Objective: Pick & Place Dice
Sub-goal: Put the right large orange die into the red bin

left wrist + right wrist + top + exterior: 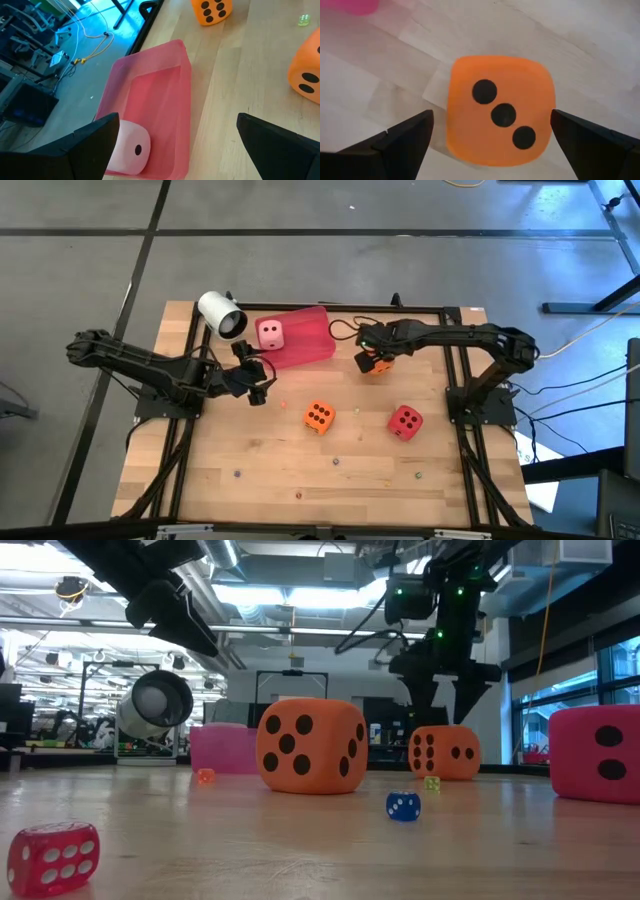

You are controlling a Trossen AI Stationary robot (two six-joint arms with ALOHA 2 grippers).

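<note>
Four big dice are showing on the wooden table point(250, 480). The pale pink die point(270, 334) is sitting inside the red tray point(310, 345) at the far side of the table, toward the tray's left end. One orange die point(377, 364) is lying on the bare wood just right of the tray, and the right gripper point(372, 358) is hanging directly over it with its fingers spread wide, one on each side of the cube and not touching it; in the right wrist view the die's top face is showing three pips in a diagonal row. The second orange die point(319, 417) is resting near the middle of the table, well apart from the tray, and the red die point(405, 421) is lying to its right, close to the right arm's base.

The left gripper point(257, 383) is hovering just in front of the tray's left part, fingers spread and holding nothing; its wrist view is looking along the tray with the pink die near its own fingers.

A white cylinder-shaped lamp point(222, 314) is sitting at the table's far left corner. Several tiny dice and a small blue die point(403, 806) are lying scattered over the near part of the table, and a small red die point(54, 856) is showing closest in the low view.
</note>
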